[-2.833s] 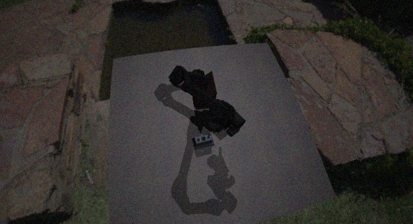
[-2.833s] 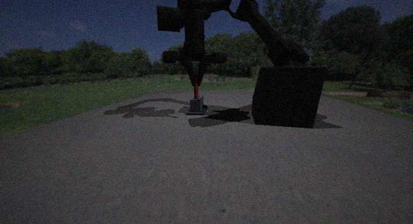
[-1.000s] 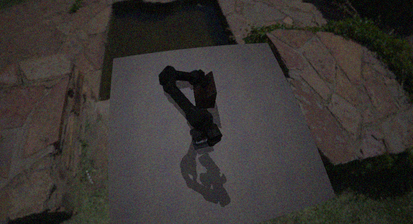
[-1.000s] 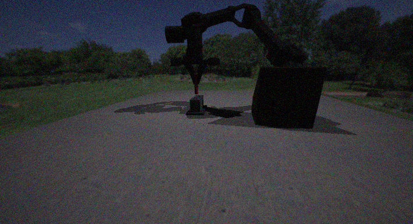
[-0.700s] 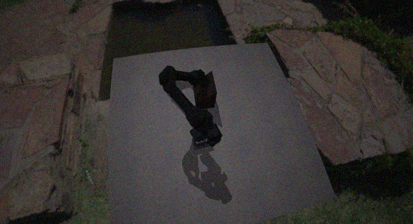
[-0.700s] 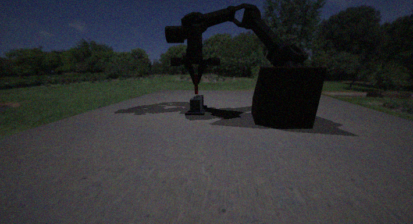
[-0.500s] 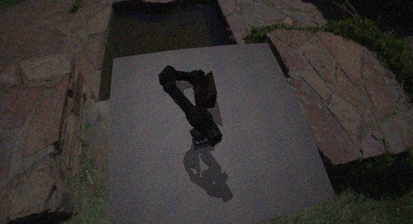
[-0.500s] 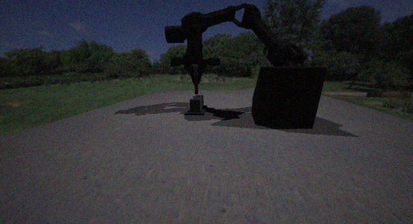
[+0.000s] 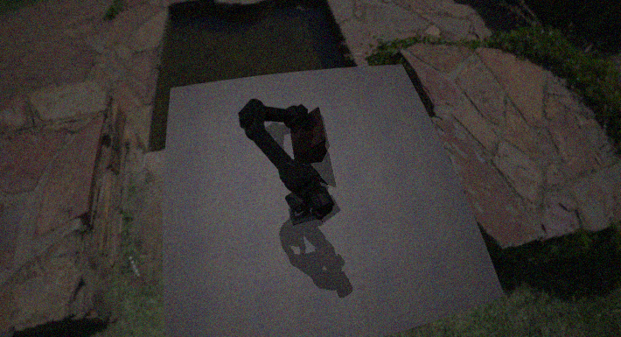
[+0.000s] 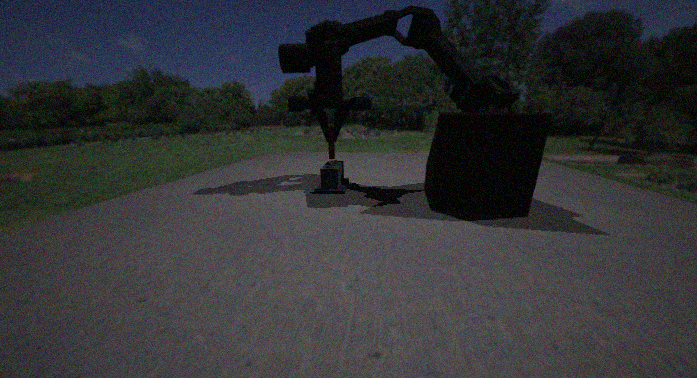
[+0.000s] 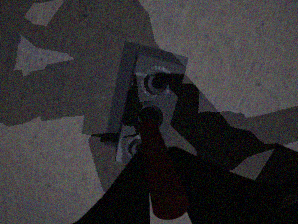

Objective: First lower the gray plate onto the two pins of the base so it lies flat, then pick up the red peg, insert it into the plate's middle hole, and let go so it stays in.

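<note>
The base (image 10: 332,190) (image 11: 119,95) stands upright on the table top. The gray plate (image 11: 161,104) lies on top of it, with a pin showing in a ringed end hole in the wrist view; it looks flat. My gripper (image 10: 332,136) (image 11: 156,156) is shut on the red peg (image 10: 331,151) (image 11: 165,182) and points down over the base. The peg is close to upright. Its lower end is at the plate's middle hole (image 11: 151,115), just above the plate in the exterior view; whether the tip has entered is too dark to tell. The arm mostly hides the base in the top view.
The arm's large dark pedestal (image 9: 310,137) (image 10: 483,167) stands to the right of the base and somewhat nearer the camera in the exterior view. The arm arches over from it. Dark shadows fall across the table top (image 9: 219,249) (image 10: 294,280) around the base.
</note>
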`<state>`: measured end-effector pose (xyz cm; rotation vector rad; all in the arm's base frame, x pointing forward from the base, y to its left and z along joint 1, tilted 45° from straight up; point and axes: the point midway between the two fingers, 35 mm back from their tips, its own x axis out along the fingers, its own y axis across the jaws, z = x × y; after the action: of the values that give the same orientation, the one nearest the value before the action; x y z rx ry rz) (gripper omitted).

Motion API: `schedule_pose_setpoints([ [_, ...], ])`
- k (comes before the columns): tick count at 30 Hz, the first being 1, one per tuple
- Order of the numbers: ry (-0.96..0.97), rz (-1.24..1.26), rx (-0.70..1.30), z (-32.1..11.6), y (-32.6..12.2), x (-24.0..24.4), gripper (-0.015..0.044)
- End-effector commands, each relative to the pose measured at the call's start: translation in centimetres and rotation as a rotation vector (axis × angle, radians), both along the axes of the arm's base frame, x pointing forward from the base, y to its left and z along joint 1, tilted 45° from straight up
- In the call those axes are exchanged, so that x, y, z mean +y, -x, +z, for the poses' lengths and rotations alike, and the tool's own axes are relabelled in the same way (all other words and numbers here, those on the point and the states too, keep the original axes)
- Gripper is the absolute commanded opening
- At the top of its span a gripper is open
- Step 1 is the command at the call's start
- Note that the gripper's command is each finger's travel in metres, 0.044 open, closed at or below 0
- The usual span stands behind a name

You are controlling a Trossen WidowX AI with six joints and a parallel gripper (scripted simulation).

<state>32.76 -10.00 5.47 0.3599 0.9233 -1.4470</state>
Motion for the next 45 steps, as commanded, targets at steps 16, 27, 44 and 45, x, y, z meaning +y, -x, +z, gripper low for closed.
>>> schedule_pose_setpoints([
  [16,0.005,0.005,0.006,0.3,-0.1,-0.2,0.0],
  [27,0.0,0.0,0.0,0.1,-0.1,-0.2,0.0],
  [44,0.006,0.005,0.006,-1.0,0.3,-1.4,0.0],
  [45,0.004,0.004,0.005,-0.9,0.3,-1.4,0.0],
])
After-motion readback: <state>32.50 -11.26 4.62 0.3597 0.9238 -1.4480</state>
